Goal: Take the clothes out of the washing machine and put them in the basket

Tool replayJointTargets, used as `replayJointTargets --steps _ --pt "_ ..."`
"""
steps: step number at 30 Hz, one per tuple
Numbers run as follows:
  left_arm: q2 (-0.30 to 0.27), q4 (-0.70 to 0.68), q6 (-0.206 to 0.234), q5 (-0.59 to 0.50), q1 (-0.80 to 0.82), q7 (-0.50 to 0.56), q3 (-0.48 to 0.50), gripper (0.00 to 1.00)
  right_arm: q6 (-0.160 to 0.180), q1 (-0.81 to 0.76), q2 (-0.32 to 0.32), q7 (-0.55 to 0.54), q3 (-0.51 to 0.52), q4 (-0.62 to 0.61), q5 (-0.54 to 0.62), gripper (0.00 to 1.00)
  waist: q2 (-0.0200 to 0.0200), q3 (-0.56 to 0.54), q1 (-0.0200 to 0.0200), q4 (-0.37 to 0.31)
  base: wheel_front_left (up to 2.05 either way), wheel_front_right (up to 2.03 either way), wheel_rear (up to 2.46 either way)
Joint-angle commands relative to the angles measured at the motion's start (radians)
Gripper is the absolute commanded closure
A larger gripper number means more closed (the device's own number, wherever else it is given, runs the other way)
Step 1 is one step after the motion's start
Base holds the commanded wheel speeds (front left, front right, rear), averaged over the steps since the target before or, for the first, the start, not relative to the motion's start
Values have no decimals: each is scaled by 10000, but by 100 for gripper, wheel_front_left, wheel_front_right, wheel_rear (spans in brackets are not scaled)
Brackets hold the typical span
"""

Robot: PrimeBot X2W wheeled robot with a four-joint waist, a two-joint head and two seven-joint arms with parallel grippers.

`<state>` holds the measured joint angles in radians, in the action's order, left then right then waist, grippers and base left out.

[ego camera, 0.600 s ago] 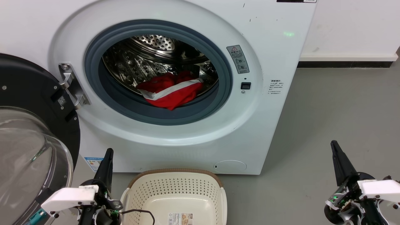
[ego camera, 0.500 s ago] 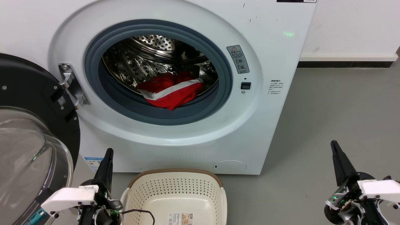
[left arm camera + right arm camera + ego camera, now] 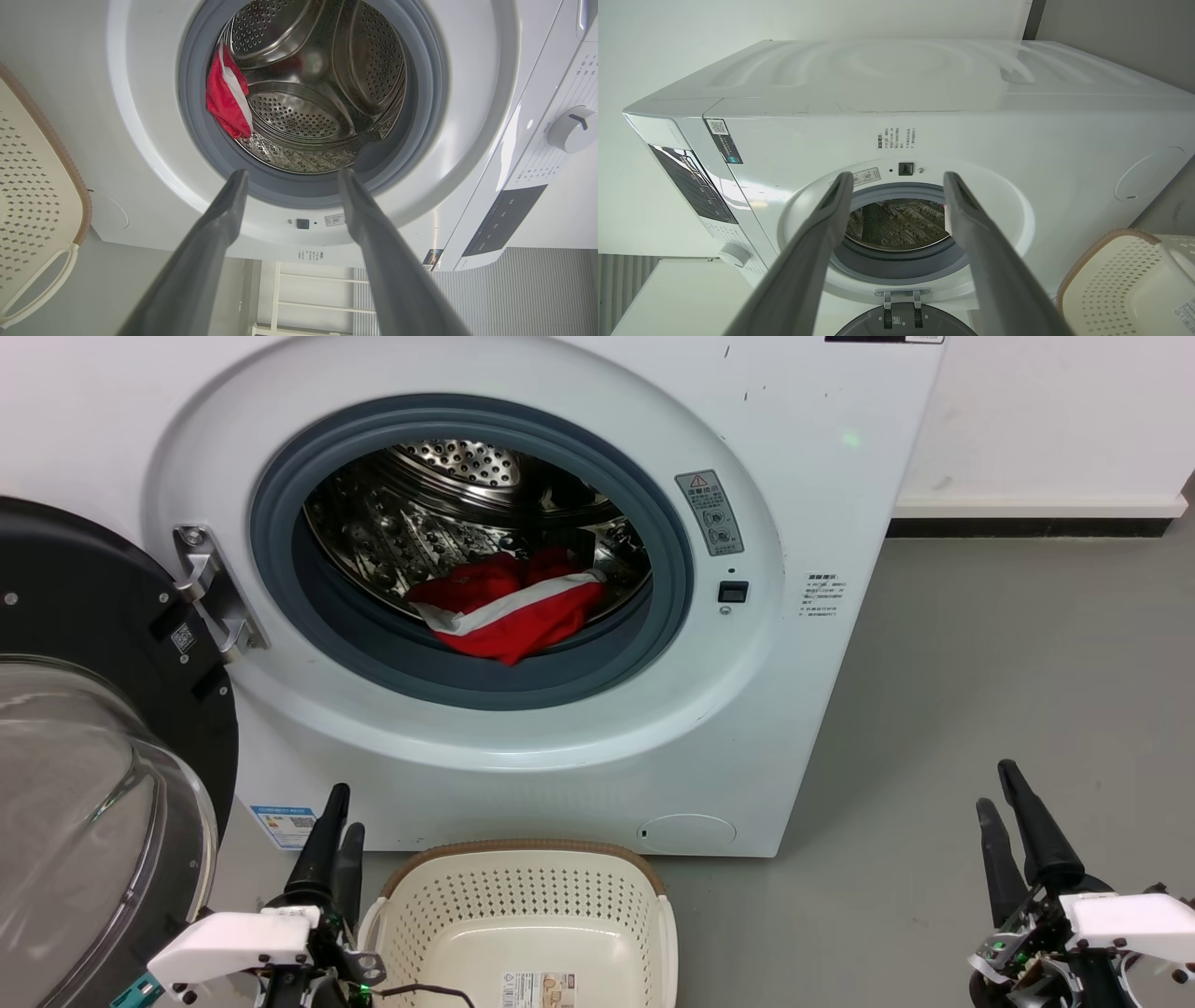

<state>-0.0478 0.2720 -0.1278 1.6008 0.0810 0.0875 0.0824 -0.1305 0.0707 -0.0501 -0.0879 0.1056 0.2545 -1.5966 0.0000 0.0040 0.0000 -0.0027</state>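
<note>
**Status.** By my reading, the unloading hasn't started. All the red fabric in view lies in the machine and none in the basket, so every transfer is left to do.

1. **Black-framed round glass door** (image 3: pixel 93 784): hangs wide open, to the left of the left claw and partly beyond it.
2. **Left claw** (image 3: pixel 344 812): two long dark fingers spread apart, pinching nothing. It sits low, short of the machine front, and points towards the drum mouth.
3. **Large white front-loading washing machine** (image 3: pixel 579 756): ahead of and above the left claw. A grey rubber ring (image 3: pixel 485 689) surrounds a perforated steel drum (image 3: pixel 420 513).
   - Contents: soft bright red clothes with a white stripe (image 3: pixel 509 611), heaped at the drum's front lip with one fold lapping onto the ring.
   - The heap lies up and to the right of the left claw, well apart from both claws.
   - The number of garments cannot be told.
4. **Cream perforated plastic basket with a brown rim** (image 3: pixel 523 847): on the floor just to the right of the left claw, between the two claws and near the machine's foot.
   - Contents: no garment in the part seen, only a paper label (image 3: pixel 539 989) on its base.
5. **Right claw** (image 3: pixel 997 787): fingers spread, holding nothing, over the grey floor (image 3: pixel 980 644). The basket is well to its left, and the drum mouth is up and to its left.
</note>
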Motion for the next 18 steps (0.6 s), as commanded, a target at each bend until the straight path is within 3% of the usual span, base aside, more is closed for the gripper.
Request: replayJointTargets --steps 1,8,18 --pt "-28 -188 -7 -201 347 -161 -171 0 0 62 -18 147 -27 -320 227 0 0 2 0 -11 0 0 0" --pt "-33 -322 -9 -1103 467 -447 -317 0 0 -44 -18 434 3 -629 1051 0 0 3 0 -49 0 0 0" --pt "-29 -786 -13 -3212 543 -881 -472 0 -1 -230 -18 872 -169 -1408 3494 0 0 -11 0 -111 0 0 0"
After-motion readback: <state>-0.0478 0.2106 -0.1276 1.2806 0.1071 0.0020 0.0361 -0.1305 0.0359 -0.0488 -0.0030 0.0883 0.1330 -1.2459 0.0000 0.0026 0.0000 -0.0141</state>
